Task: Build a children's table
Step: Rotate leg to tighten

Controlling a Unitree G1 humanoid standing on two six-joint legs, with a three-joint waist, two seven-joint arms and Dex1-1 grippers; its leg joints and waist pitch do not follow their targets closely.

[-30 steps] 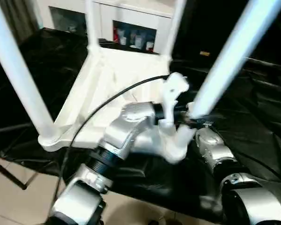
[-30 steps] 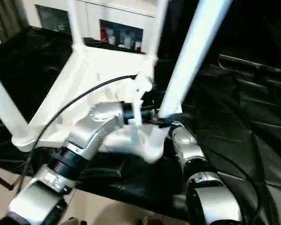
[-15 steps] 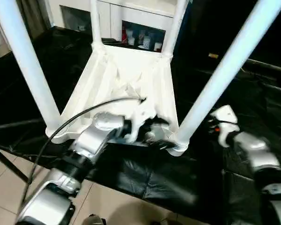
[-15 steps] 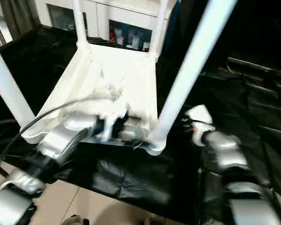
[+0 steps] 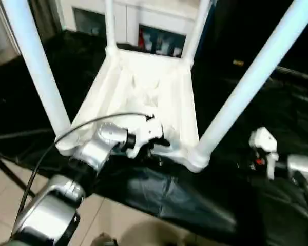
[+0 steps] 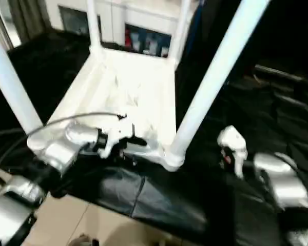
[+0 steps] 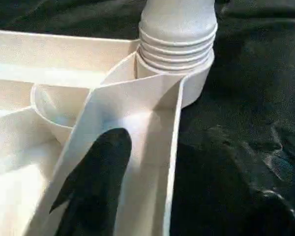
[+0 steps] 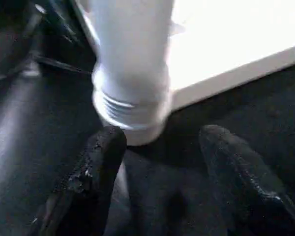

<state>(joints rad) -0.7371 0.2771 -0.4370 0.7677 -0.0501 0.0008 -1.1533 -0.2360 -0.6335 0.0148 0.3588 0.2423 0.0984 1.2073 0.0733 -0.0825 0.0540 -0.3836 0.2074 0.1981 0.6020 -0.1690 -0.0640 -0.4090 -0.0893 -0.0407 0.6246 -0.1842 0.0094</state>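
- Left gripper [image 7: 137, 196]: jaws straddle the near rim wall of the table top [image 5: 143, 82], one finger [image 7: 96, 182] inside, one outside; whether they clamp it cannot be told.
- Right gripper [image 8: 162, 162]: jaws apart, empty, just short of the near right leg [image 5: 246, 87].
- The table lies upside down on the black cover [image 5: 195, 200], all four legs seated.
- Advice: grip the rim fully before lifting or turning.

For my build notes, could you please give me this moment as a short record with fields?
table: tabletop upside down on the black sheet, ribbed underside up
legs: four stand upright in the corner sockets; near right leg
left gripper: at the tabletop's near edge, one finger inside the rim, one outside
right gripper: open, apart from the table, beside the near right leg's base
background: cabinet
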